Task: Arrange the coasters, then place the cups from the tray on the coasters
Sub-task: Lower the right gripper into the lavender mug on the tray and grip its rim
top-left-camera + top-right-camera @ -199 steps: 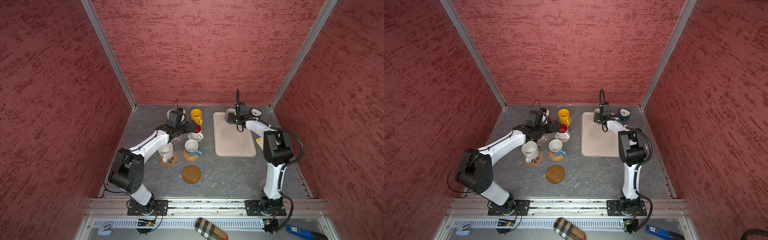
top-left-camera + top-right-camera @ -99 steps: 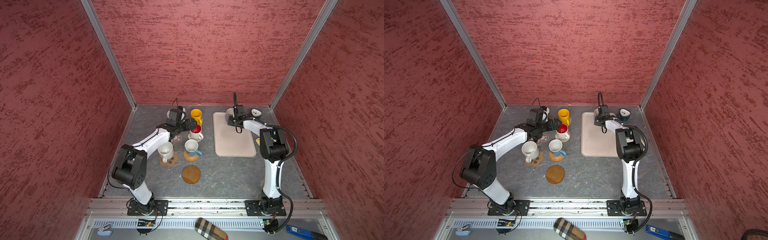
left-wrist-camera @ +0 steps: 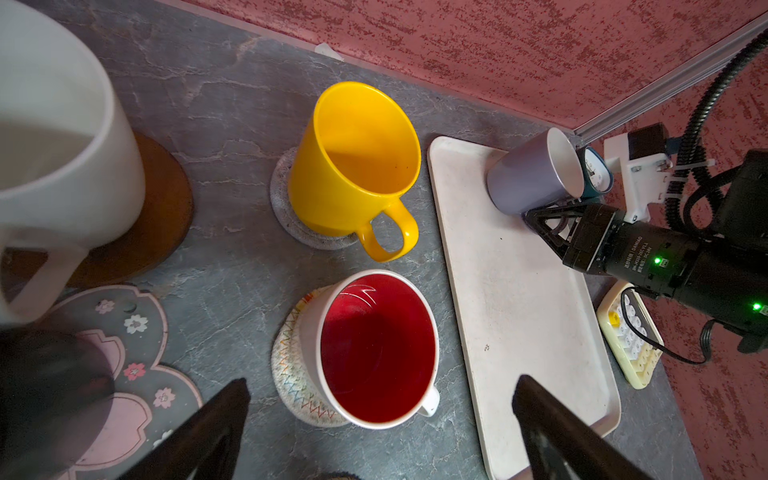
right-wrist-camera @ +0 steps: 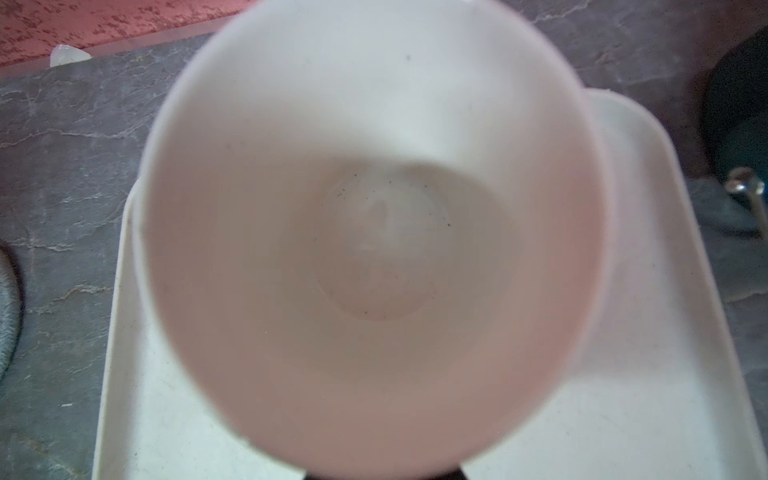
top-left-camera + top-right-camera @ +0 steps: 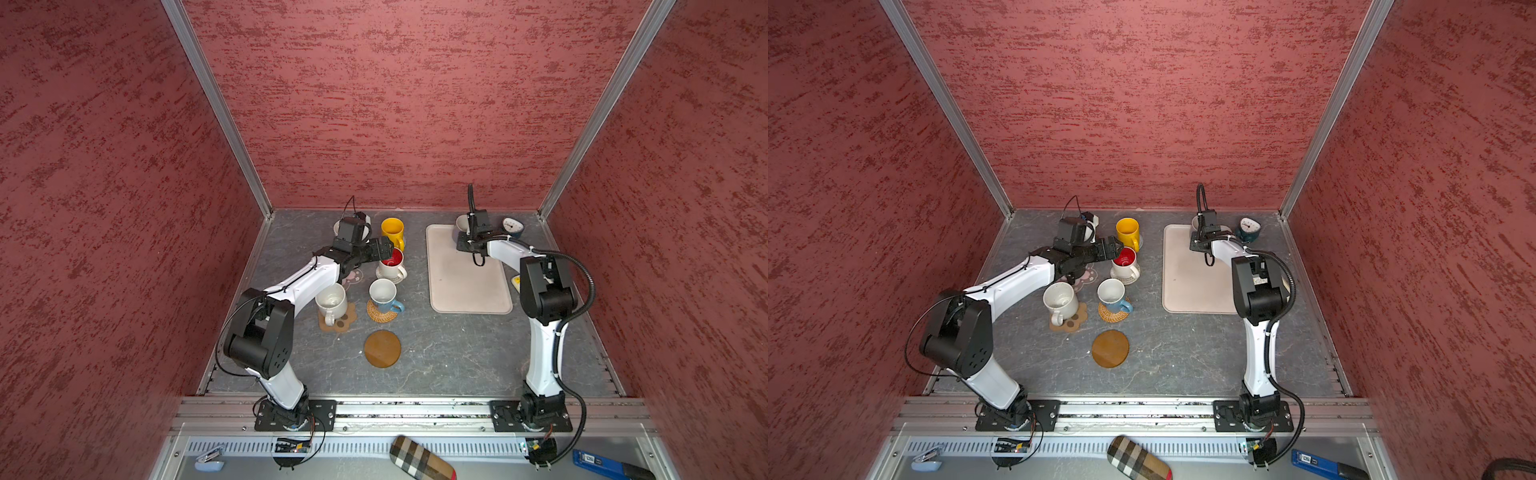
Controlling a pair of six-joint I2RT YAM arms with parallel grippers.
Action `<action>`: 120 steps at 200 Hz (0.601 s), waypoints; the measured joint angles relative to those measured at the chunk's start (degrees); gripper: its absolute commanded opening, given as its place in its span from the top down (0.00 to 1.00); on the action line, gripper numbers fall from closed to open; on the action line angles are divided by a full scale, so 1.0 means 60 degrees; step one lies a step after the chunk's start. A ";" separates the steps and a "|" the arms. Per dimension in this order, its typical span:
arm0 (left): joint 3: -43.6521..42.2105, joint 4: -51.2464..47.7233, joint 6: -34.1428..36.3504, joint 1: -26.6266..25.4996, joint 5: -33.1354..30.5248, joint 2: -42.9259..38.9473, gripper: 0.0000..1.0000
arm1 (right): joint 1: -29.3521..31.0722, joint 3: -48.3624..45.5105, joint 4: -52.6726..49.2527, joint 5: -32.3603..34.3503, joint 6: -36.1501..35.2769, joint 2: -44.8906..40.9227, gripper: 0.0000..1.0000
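Observation:
My right gripper (image 5: pixel 462 240) is at the far end of the tray (image 5: pixel 469 286), shut at the base of a pale lavender cup (image 3: pixel 536 174) whose white inside fills the right wrist view (image 4: pixel 374 232); its handle is hidden. My left gripper (image 3: pixel 382 432) hangs open over the red-inside cup (image 5: pixel 391 266), which sits on a beige woven coaster (image 3: pixel 291 374). The yellow cup (image 5: pixel 392 230) stands on a grey woven coaster (image 3: pixel 282 208). A white cup (image 5: pixel 331 300) rests on the paw coaster (image 5: pixel 345 323), the blue-handled cup (image 5: pixel 382 293) on rattan. One wooden disc (image 5: pixel 382 348) lies bare.
A teal clock (image 5: pixel 512 226) stands just right of the tray's far corner, and a cream calculator (image 3: pixel 627 332) lies along its right side. Another white cup (image 3: pixel 62 166) sits on a wooden disc beside the pink flower coaster (image 3: pixel 137 332). Red walls enclose three sides.
The right gripper's jaws have closed at the cup on the tray, and that arm's elbow has shifted slightly left. The left arm has barely moved.

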 measured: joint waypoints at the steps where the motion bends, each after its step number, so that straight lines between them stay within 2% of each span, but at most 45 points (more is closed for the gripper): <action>1: 0.0000 0.0000 0.0000 0.0000 -0.0004 0.0000 0.01 | 0.0000 0.0000 0.0000 -0.0004 -0.0004 0.0000 1.00; 54: -0.0153 -0.0098 0.0000 -0.0004 -0.0015 -0.0433 0.01 | -0.0015 -0.0379 0.0135 -0.0328 -0.0084 -0.0277 1.00; 120: -0.0488 -0.0495 0.0000 -0.0047 -0.0076 -0.1461 0.01 | 0.0055 -0.1464 -0.0430 -0.0801 -0.0164 -0.1676 1.00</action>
